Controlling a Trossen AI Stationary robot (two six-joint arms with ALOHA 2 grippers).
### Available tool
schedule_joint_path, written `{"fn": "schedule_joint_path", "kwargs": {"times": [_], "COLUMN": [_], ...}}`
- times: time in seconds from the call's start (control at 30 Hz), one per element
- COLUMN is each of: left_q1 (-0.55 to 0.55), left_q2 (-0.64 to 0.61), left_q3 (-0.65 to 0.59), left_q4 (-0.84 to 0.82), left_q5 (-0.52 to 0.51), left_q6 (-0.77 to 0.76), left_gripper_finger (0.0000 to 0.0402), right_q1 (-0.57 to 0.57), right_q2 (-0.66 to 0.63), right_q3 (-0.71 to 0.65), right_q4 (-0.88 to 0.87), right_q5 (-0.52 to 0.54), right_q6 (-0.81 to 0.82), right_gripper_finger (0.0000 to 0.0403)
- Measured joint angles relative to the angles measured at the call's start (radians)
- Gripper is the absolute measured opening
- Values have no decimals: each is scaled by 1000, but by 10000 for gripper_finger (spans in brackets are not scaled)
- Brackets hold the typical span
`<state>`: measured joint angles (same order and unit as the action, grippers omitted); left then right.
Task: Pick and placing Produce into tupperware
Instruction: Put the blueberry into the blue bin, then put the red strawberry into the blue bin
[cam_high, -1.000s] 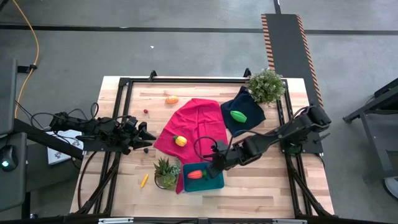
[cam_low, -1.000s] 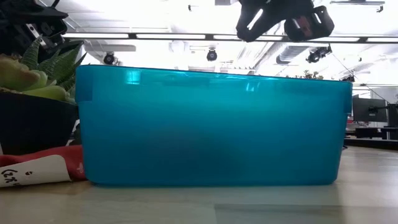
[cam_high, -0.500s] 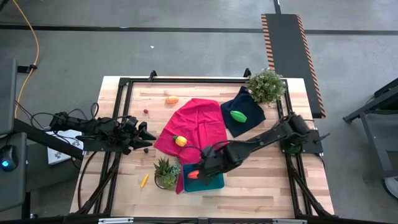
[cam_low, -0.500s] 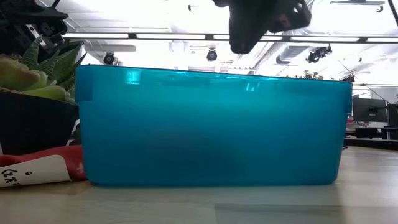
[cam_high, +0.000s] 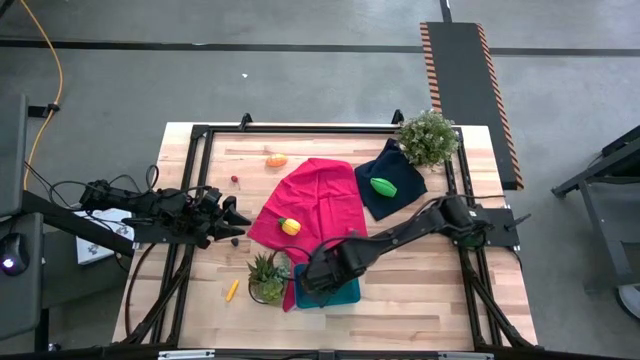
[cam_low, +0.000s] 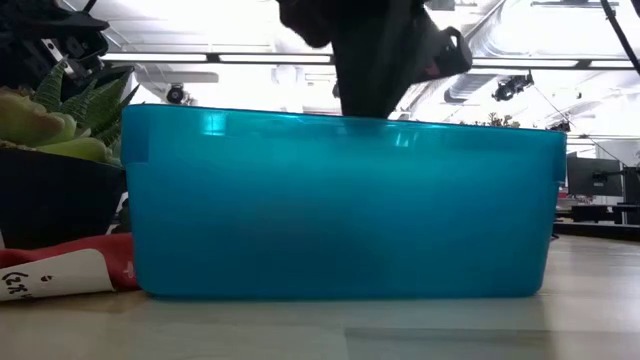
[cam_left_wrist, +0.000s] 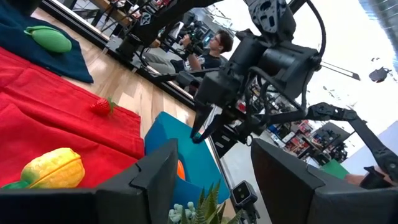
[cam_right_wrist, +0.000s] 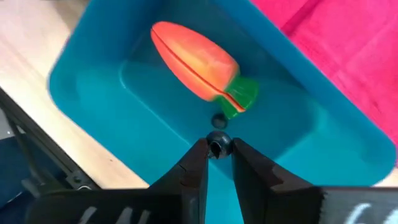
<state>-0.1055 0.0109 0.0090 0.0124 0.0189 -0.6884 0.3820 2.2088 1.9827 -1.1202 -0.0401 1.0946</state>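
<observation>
The teal tupperware (cam_high: 347, 293) stands near the table's front edge, filling the low view (cam_low: 340, 200). A red-orange carrot (cam_right_wrist: 198, 59) lies on its floor. My right gripper (cam_right_wrist: 217, 150) hangs over the tupperware (cam_right_wrist: 93, 93), pointing down, shut on a small dark round piece (cam_right_wrist: 217, 145). In the high view the gripper (cam_high: 318, 274) covers the carrot. My left gripper (cam_left_wrist: 211, 180) waits open at the table's left (cam_high: 232, 215), level, with nothing between its fingers. A yellow piece (cam_high: 290, 226) lies on the red cloth, and a green oval (cam_high: 383, 186) on the navy cloth. My right gripper pinches the small dark round piece (cam_right_wrist: 217, 144) between its two fingertips. The fingers come from above, pointing steeply down. The piece hangs clear above the tupperware's floor, just beside the carrot's green end (cam_right_wrist: 239, 99).
A small succulent pot (cam_high: 266, 276) stands against the tupperware's left side. A leafy plant (cam_high: 428, 136) sits at the far right corner. An orange piece (cam_high: 276, 160), a tiny dark red piece (cam_high: 234, 180) and a yellow stick (cam_high: 232, 290) lie on the bare wood.
My right gripper has moved toward the table's left edge and down, staying over the tupperware. It has tipped to point more steeply down. In the low view it has sunk to the tupperware's rim.
</observation>
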Motion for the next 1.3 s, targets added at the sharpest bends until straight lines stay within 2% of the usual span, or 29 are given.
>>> {"fn": "schedule_joint_path", "kwargs": {"times": [0.53, 0.9, 1.17, 1.3], "left_q1": [0, 0, 0, 0], "left_q2": [0, 0, 0, 0], "left_q3": [0, 0, 0, 0], "left_q4": [0, 0, 0, 0], "left_q5": [0, 0, 0, 0], "left_q6": [1, 3, 3, 3], "left_gripper_finger": [193, 193, 193, 193], "right_q1": [-2, -2, -2, -2], "right_q2": [13, 13, 9, -20], "right_q3": [-1, -2, -2, -2], "right_q4": [-2, -1, 39, 71], "right_q5": [-15, -11, 25, 114], "right_q6": [-19, -22, -22, -13], "right_gripper_finger": [69, 121, 129, 129]}}
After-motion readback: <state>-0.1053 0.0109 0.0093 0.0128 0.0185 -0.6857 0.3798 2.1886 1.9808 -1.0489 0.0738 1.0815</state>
